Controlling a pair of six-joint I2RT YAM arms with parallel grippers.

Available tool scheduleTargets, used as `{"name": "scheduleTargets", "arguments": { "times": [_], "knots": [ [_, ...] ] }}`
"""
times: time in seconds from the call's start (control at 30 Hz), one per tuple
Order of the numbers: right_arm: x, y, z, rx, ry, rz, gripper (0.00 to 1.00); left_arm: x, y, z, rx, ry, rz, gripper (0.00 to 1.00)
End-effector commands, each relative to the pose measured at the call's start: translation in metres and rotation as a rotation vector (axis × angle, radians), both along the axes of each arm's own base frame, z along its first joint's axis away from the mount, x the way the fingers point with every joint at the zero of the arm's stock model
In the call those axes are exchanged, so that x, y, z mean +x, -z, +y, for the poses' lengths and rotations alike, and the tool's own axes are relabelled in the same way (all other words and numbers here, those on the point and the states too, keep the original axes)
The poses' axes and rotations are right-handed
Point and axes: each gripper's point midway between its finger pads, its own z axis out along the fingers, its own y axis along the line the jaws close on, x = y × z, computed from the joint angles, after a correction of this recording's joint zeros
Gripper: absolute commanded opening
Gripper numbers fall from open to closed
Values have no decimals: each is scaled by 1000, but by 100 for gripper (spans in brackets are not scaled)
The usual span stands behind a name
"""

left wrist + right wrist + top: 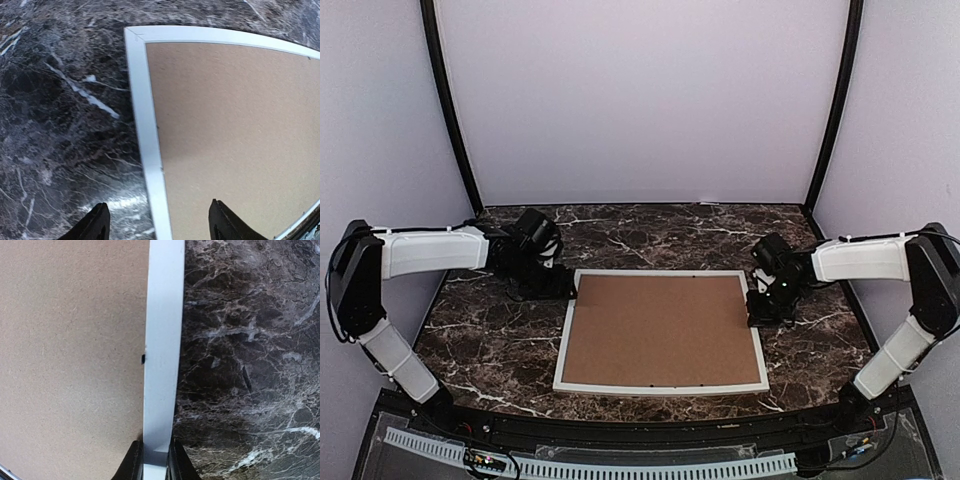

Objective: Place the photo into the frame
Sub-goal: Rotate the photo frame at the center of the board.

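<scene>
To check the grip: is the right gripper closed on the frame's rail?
Yes, the right gripper clamps the rail of the frame from both sides.

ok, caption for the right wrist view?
Right gripper pinches the white frame, between cardboard backing and marble table.

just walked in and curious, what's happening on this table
Two robot arms work on a white frame lying flat on the marble table, a brown board filling its centre. The right arm has its jaws shut on the right rail; the left arm's jaws stand open over the left rail. No photo is visible.
</scene>
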Motion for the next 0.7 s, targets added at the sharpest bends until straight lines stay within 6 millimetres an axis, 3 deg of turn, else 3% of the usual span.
{"name": "scheduleTargets", "arguments": {
  "times": [0.0,0.2,0.67],
  "knots": [
    [5,5,-3,-27,-16,5,15,12,14,28,123,18,47,70],
    [8,3,-2,-19,-18,7,14,23,30,50,218,3,81,70],
    [8,4,0,-3,-18,14,14,24,43,33,153,39,136,70]
  ]
}}
